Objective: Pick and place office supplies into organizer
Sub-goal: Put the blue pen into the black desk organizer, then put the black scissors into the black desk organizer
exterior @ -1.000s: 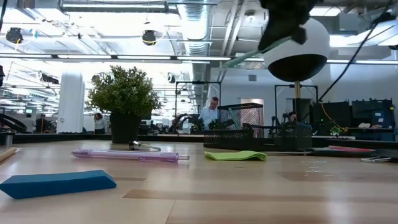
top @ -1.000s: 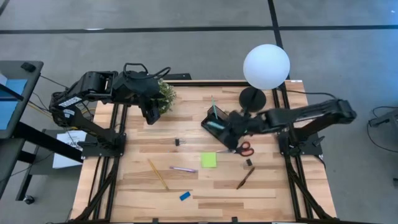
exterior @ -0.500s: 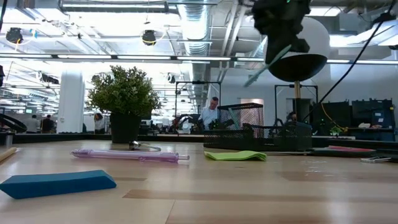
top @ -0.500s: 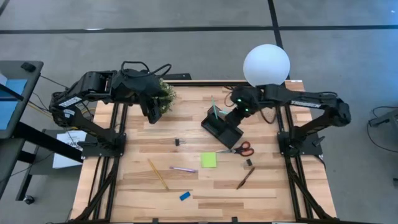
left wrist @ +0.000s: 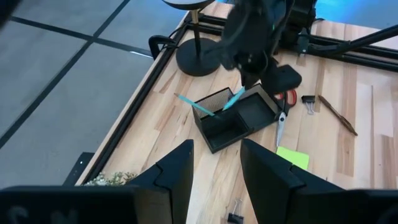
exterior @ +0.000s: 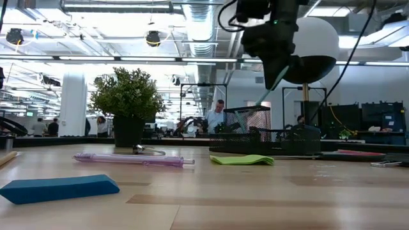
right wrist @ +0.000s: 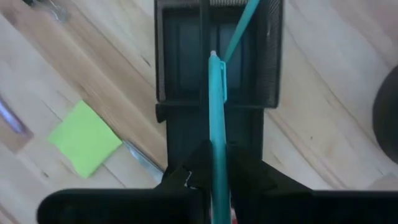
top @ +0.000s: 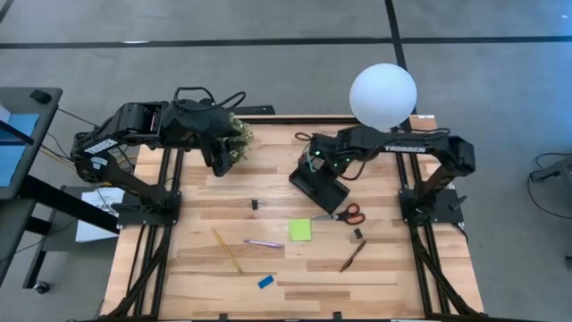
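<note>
From above, my right hand (top: 315,164) hangs over the black rectangular mesh organizer (top: 319,182), which sits in the counter's far right quarter, near the round black lamp base (top: 362,140). My left hand (top: 217,166) waits over the counter's far left corner beside the green potted plant (top: 238,136). On the light wooden counter (top: 197,215) lie the red-handled scissors (top: 344,214) touching the organizer's near side, the lime-green sticky-note pad (top: 300,230), a yellow pencil (top: 225,249), a pink pen (top: 264,243), a brown pen (top: 352,255), a blue eraser (top: 265,282) near the front edge, and a small black clip (top: 256,205).

At counter height, my right hand pinches a slim teal pen (exterior: 273,82) that slants down toward the organizer's mesh top.

My left wrist camera shows my left fingers (left wrist: 174,177) spread apart with nothing between them; ahead, a second teal pen (left wrist: 193,105) already leans in the organizer's tall compartment.

My right wrist camera looks straight down the held teal pen, its tip over that tall compartment, my fingers (right wrist: 193,174) pressed on either side of the barrel.
</note>
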`<state>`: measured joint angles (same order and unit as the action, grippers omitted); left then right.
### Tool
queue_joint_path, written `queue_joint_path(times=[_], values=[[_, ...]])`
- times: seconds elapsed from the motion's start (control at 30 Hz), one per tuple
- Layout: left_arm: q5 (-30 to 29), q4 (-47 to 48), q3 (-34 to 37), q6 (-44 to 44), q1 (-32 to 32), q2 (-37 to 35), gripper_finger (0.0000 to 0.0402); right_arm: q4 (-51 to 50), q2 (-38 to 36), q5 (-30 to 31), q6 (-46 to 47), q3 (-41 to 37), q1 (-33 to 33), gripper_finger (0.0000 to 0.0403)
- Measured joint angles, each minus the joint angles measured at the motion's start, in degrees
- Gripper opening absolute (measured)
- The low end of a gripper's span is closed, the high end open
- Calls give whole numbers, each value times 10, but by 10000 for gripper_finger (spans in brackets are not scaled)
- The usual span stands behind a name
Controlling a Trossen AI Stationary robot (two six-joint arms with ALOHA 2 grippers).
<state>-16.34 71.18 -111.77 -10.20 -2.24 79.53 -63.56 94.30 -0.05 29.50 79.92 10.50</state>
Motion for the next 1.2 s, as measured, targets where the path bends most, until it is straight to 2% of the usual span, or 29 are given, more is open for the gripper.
queue_joint_path(times=[0.43,0.73,0.9,0.97,1.13,1.2], values=[[0,0,0,0,0,0,128,-6,55,1,0,6,-9,111],[0,-1,2,-10,0,0,128,-27,8,-4,34,25,-39,97],[19,7,5,-36,0,5,128,-23,-42,-56,99,50,-94,82],[34,14,5,-43,1,10,128,-8,-61,-59,109,50,-130,79],[54,18,6,-62,1,20,128,-10,-75,15,108,38,-244,77],[55,20,6,-69,3,22,128,-29,-69,18,107,19,-284,77]])
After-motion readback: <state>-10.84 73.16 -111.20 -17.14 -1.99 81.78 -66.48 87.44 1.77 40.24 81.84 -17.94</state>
